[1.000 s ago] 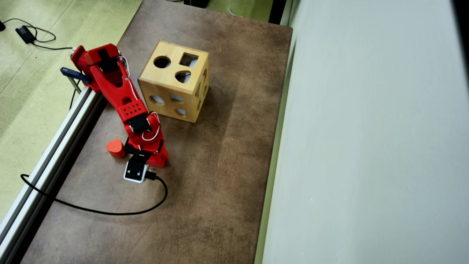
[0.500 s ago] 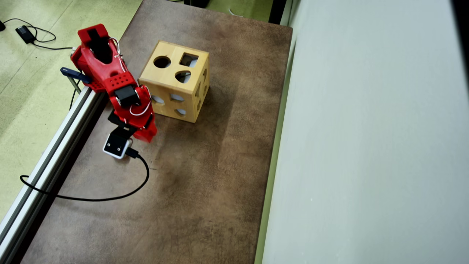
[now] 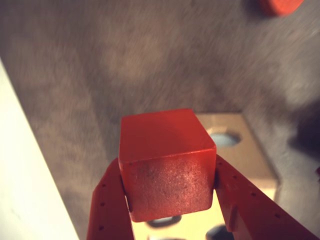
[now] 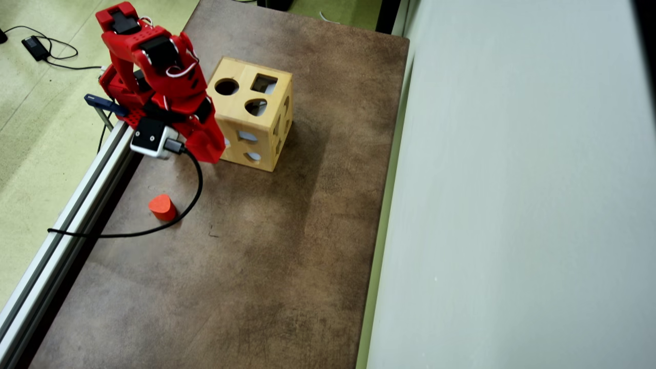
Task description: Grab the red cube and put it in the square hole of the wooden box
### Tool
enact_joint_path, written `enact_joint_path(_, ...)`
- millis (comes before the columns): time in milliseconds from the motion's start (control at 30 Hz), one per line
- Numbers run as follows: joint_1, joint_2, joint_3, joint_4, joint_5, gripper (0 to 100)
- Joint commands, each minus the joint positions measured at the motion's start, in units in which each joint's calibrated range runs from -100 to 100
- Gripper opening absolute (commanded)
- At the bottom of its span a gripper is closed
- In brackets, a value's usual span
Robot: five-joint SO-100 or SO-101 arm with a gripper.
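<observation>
In the wrist view the red cube (image 3: 167,165) is clamped between my two red fingers (image 3: 107,205), and my gripper (image 3: 168,167) is shut on it in the air. Below and behind it lies the pale wooden box (image 3: 252,155) with a light cut-out showing. In the overhead view the raised red arm hides the cube. There my gripper (image 4: 209,149) hangs over the left edge of the wooden box (image 4: 241,110). The square hole (image 4: 264,83) sits on the box's top face, to the right of a round hole.
A red rounded block (image 4: 162,206) lies on the brown table (image 4: 287,246) near the metal rail (image 4: 61,225), and shows at the top right of the wrist view (image 3: 280,5). A black camera cable (image 4: 128,233) loops past it. A grey wall panel (image 4: 512,205) bounds the right.
The arm has lifted off the table beside the rounded block and swung up the overhead view to the box's left side, uncovering that block.
</observation>
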Motion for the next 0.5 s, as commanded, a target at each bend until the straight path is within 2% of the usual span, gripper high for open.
enact_joint_path(0, -6.2, -4.1, -1.4, 0.6, -2.3, 2)
enact_joint_path(467, -28.7, -12.1, 11.5, 0.5, -13.7, 2)
